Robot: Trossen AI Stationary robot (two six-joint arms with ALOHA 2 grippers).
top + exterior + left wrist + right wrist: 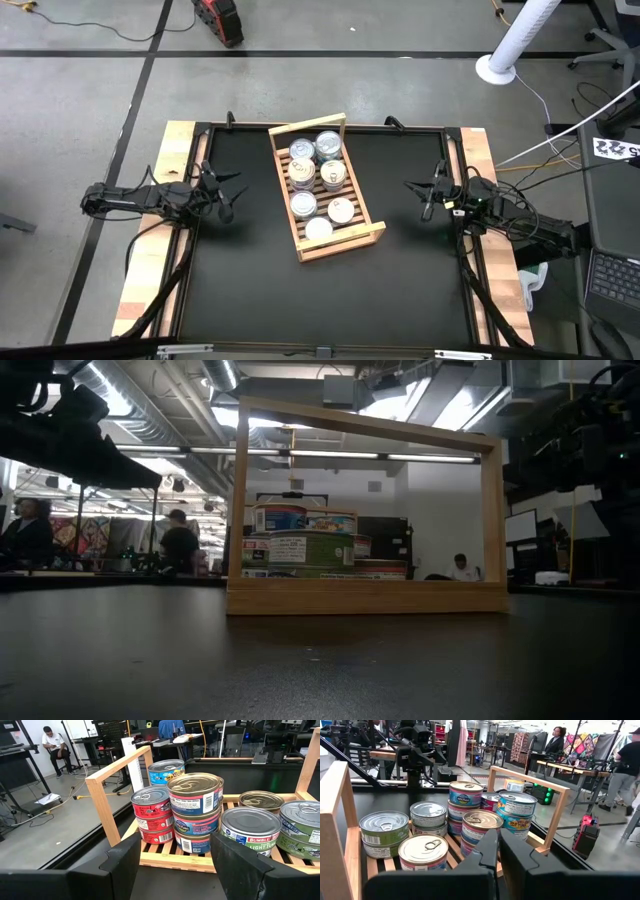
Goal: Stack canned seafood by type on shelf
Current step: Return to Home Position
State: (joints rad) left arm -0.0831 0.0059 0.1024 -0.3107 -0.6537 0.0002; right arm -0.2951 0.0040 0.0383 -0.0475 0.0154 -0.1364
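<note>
Shelf (343,240) at tabletop (250,290) centre, carrying all visible canned seafood (318,178) in sorted stacks. Left hand (225,190), fingers apart and empty, at 9 o'clock of the shelf; right hand (428,195), fingers together, at 3 o'clock. Stacking appears complete; only arm parking seems left.

We see the light wooden slatted shelf (346,237) lying slightly askew at the middle of the table (250,280), end rails upright, holding the round tins (332,174) upright in short stacks, seemingly grouped by label, red, blue and green, though some labels stay hidden.
</note>
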